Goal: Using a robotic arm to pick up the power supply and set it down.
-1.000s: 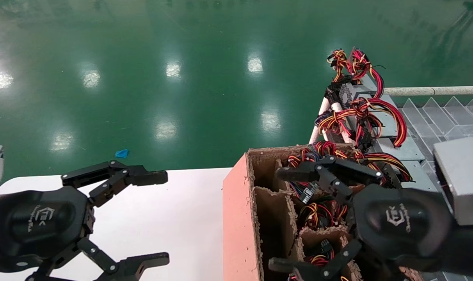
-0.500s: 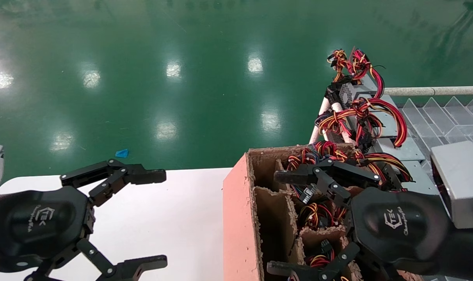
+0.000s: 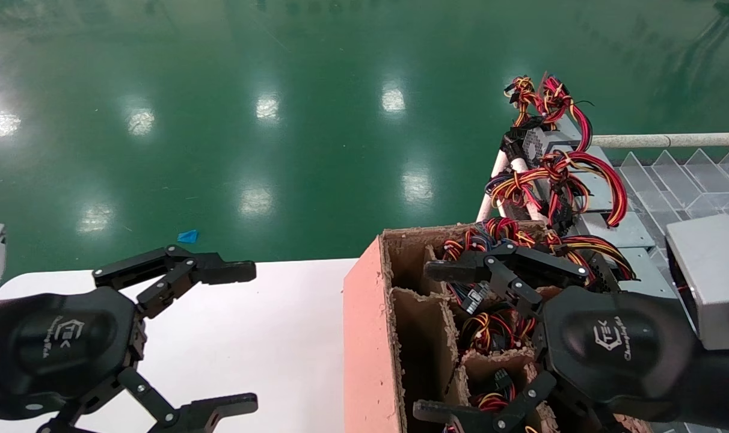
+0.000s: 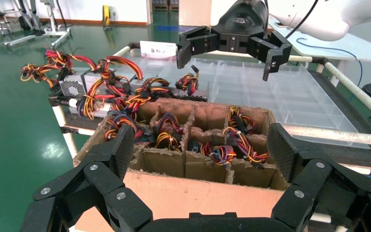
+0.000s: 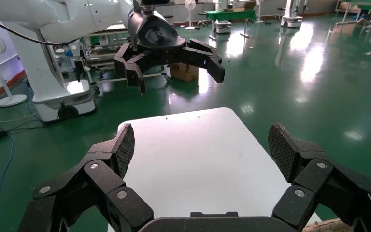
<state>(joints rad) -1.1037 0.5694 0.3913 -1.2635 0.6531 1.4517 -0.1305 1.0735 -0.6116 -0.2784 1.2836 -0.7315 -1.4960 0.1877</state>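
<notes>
The white table (image 3: 268,337) is sitting over a glossy green floor (image 3: 280,120), its rounded far corner showing in the right wrist view. A pinkish-brown divided cardboard box (image 3: 370,337) is standing at the table's 3 o'clock edge, its compartments holding bundles of red, yellow and black wires (image 3: 491,328). At 10 o'clock from the box, a small blue scrap (image 3: 187,236) is lying on the floor.

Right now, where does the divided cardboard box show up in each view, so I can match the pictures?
Head view: divided cardboard box at lower centre, under the open right gripper.
Left wrist view: same box fills the middle, seen between the left gripper's open fingers, wire bundles in its cells.
Right wrist view: only a corner at the bottom edge.
Shared landmark: the white table.
</notes>
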